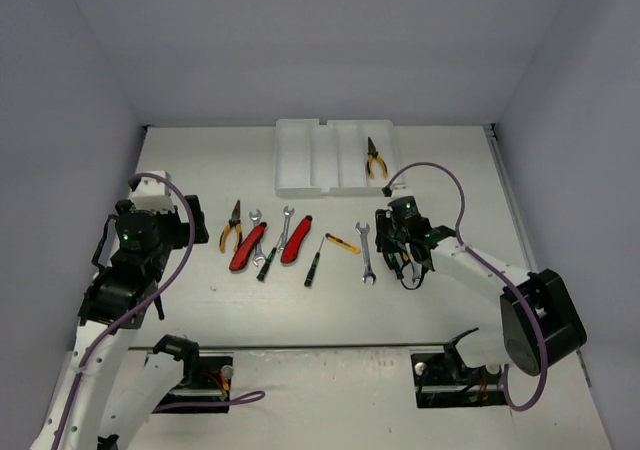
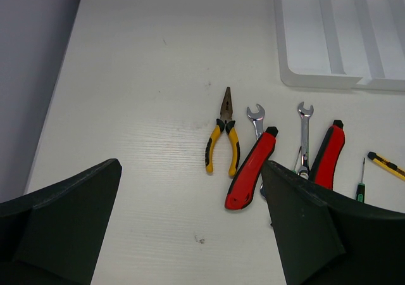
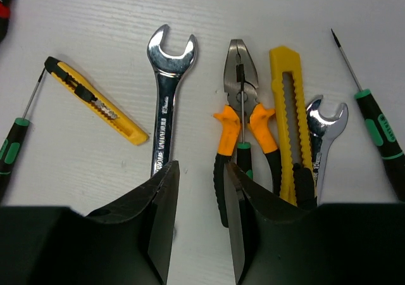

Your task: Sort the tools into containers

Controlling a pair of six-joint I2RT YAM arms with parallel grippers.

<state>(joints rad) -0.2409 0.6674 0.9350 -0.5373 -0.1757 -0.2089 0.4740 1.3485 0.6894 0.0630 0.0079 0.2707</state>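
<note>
R gripper point(image 3: 201, 234): fingers parted a little, nothing btwn them, over table point(image 3: 95, 19). Silver wrench point(image 3: 168, 101) & orange-handled pliers point(image 3: 240, 107) lie one to each side.
L gripper point(image 2: 190, 234): wide open, empty. Needle-nose pliers point(image 2: 223, 139) & red cutter point(image 2: 252, 171) lie ahead of it.
Tray point(image 1: 300, 165): far edge of table. Rightmost slot holds yellow-grip pliers point(image 1: 375, 158). Other tools lie on table.

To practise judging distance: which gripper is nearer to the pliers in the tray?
Right. The right gripper hovers close in front of the pliers; the left gripper is far off, near the left edge of the table.
</note>
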